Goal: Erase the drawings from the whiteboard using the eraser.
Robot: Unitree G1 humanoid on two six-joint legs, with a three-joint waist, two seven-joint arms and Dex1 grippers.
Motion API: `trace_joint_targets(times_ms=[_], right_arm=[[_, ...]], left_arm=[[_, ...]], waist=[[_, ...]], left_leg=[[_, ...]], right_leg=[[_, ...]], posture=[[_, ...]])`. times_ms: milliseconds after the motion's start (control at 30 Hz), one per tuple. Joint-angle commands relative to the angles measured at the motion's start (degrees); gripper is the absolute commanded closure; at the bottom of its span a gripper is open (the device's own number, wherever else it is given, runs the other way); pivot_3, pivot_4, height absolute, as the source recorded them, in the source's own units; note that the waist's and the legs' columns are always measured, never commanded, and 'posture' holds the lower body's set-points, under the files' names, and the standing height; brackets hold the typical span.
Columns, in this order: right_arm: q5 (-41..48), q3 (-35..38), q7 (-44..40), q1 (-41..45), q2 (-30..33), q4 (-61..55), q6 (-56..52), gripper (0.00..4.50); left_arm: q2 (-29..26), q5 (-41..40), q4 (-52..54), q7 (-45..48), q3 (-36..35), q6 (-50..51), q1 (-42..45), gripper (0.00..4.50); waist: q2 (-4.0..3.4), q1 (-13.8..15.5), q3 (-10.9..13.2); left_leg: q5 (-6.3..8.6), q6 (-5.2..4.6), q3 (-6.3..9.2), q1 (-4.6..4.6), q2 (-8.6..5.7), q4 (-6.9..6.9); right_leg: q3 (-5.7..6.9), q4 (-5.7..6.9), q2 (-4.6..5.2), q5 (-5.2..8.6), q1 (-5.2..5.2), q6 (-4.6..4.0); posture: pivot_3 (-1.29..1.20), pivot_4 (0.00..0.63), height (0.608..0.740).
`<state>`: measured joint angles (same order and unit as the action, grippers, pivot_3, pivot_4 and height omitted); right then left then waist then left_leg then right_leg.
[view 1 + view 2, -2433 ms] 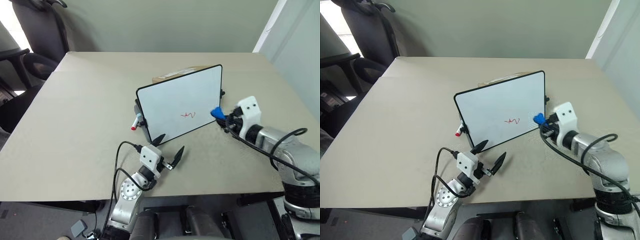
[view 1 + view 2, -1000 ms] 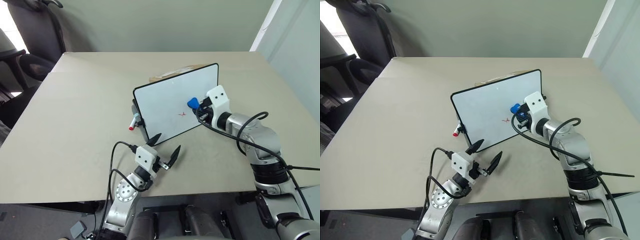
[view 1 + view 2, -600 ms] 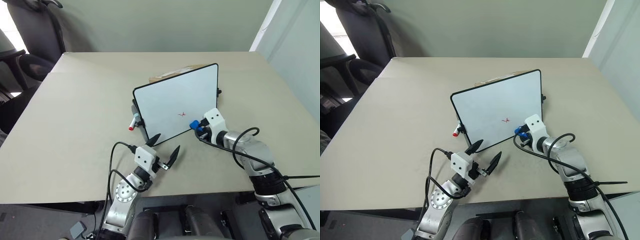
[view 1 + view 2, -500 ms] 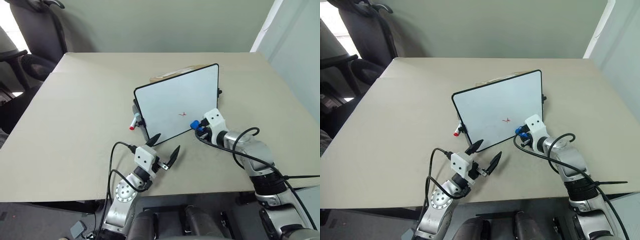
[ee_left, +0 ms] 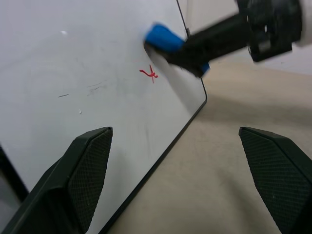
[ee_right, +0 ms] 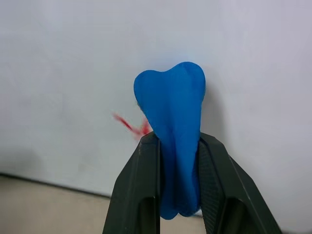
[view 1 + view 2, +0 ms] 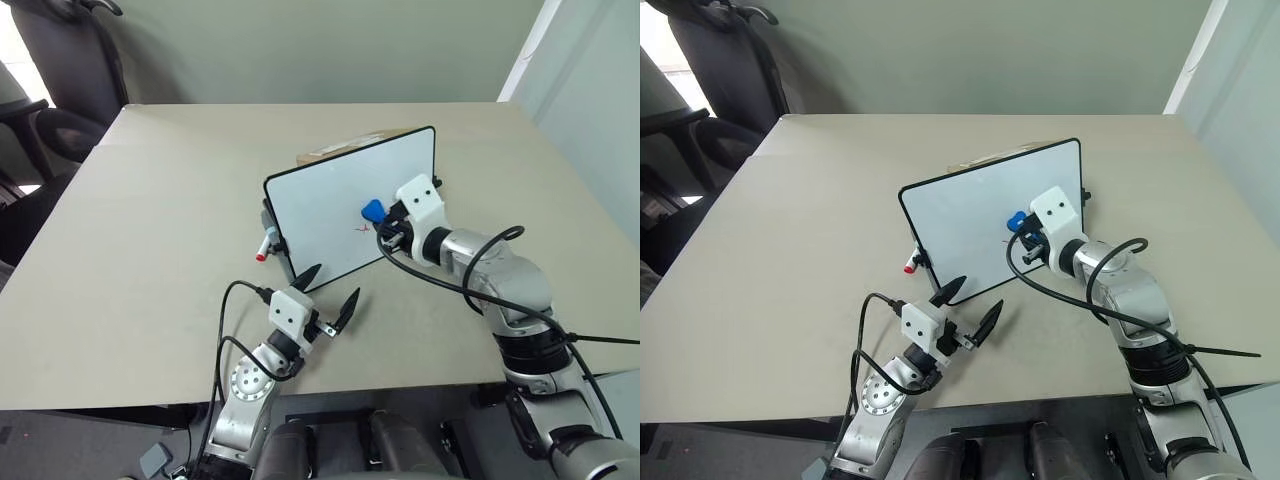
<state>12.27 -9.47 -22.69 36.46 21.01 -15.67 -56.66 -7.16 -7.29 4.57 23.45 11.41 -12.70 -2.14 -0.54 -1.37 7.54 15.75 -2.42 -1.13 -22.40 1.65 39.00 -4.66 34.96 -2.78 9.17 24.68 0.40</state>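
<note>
- At the left edge of the scene, dark office chairs (image 7: 70,70) stand off the wide, matte beige bench (image 7: 150,200), well clear of the work.
- Near the front of the bench the left claw (image 7: 327,292) hovers low with its two pointed black fingers apart and nothing between them; it is aimed toward the board, probably parked out of the way while the other arm works.
- Just beyond it a white marker with a red tip (image 7: 266,245) sits in a clip on the board's left edge, untouched.
- In the middle stands the whiteboard (image 7: 330,200), a glossy white rectangle with a thin black frame and rounded corners. It is tilted back, seemingly propped on the brown cardboard box (image 7: 340,150) behind it, which presents its face to the arms.
- Low on the board's right half sit the drawings (image 5: 149,74), now only a small thin red marker squiggle; the surface around it looks clean apart from faint grey scuffs.
- Touching or just off the board right above that mark is the eraser (image 6: 171,117), a small, chunky, bright blue piece with a rounded, lobed tip and a soft look.
- The right claw (image 6: 178,161) is clamped on the eraser's lower half, leaving the tip free to rub. It reaches in from the right with the tip turned into the board.
- Judging from the remnant, one more pass downward across the red should finish the job.
</note>
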Motion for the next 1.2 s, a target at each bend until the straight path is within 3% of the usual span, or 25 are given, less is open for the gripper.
trace_joint_targets(times_ms=[33,333,833,1200], right_arm=[[1.0,0.6,-0.4,1.4,-0.8,-2.3,-0.1,3.57],[-1.4,-2.6,-1.0,-5.2,0.2,3.5,1.3,3.57],[2.2,1.2,-2.8,-0.2,-1.6,-2.9,4.3,3.57],[-1.2,-3.6,-1.9,-4.6,0.3,3.2,3.6,3.57]], left_arm=[[0.4,-0.1,1.2,0.0,0.0,-0.7,0.5,0.0],[0.3,-0.1,2.1,-0.1,-0.4,-0.6,0.0,0.0],[0.4,-0.2,1.9,0.2,-0.4,-0.5,0.3,0.0],[0.4,0.0,1.5,0.4,-0.3,-0.6,0.8,0.0]], waist=[[0.0,0.0,0.0],[0.02,0.1,0.0],[0.02,0.0,0.0],[0.03,0.5,0.0]], left_leg=[[0.01,-0.01,0.0,-0.02,0.0,0.01],[0.03,-0.01,0.01,-0.02,0.0,0.02],[-0.08,0.03,0.01,-0.06,0.0,0.0],[0.06,-0.12,0.01,-0.06,0.0,0.06]], right_leg=[[0.0,0.0,0.0,0.0,0.0,-0.01],[0.0,0.03,0.0,0.04,-0.01,0.02],[0.0,0.02,0.0,-0.15,0.04,0.02],[0.0,0.0,0.01,-0.08,0.02,-0.22]], posture=[[0.0,0.15,0.74],[0.0,0.15,0.74],[0.0,0.15,0.74],[0.0,0.15,0.74]])
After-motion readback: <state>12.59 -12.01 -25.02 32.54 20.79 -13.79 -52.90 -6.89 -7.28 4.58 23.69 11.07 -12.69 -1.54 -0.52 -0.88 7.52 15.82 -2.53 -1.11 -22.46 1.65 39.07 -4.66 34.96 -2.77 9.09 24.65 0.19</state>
